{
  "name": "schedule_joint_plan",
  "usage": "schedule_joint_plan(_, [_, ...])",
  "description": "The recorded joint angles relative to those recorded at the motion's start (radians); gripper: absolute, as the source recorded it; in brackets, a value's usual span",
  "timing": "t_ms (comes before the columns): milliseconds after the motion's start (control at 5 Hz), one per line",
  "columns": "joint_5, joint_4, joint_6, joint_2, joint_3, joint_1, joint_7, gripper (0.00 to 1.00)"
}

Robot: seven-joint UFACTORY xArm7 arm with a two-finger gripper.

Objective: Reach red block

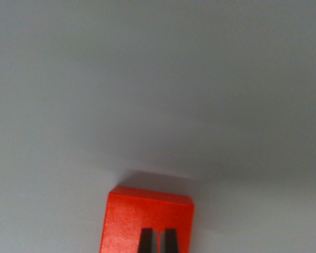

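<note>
- The red block (147, 221) is seen at the bottom edge of the wrist view, slightly toward the wrist view's left of centre, cut off by the lower border so that only its far part is shown.
- Its top face is presented flat and its far edge runs nearly level across the picture, tilted a little; the block is judged to lie flat on the tabletop (158, 79), as a dark shadow is cast just beyond its far edge.
- Two dark fingertips (145, 240) are seen in front of the block's face, side by side with a narrow strip of red between them; the gripper (158, 241) is thus placed directly over the block, which fits a reach that is at or near its end.
- The fingertips are drawn close together, so the gripper is read as nearly closed and nothing is gripped between them; whether the tips touch the block's surface cannot be told from this view.
- The near-closed setting suits a task of reaching only, since no grasp is called for.
- The tabletop is shown as a plain pale grey surface filling the rest of the picture, darker toward the wrist view's right; no other thing is seen on it.
</note>
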Motion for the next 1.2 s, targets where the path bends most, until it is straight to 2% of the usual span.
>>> schedule_joint_plan(1200, [-0.0012,-0.014,-0.033,0.018,0.004,0.006,0.003,0.0])
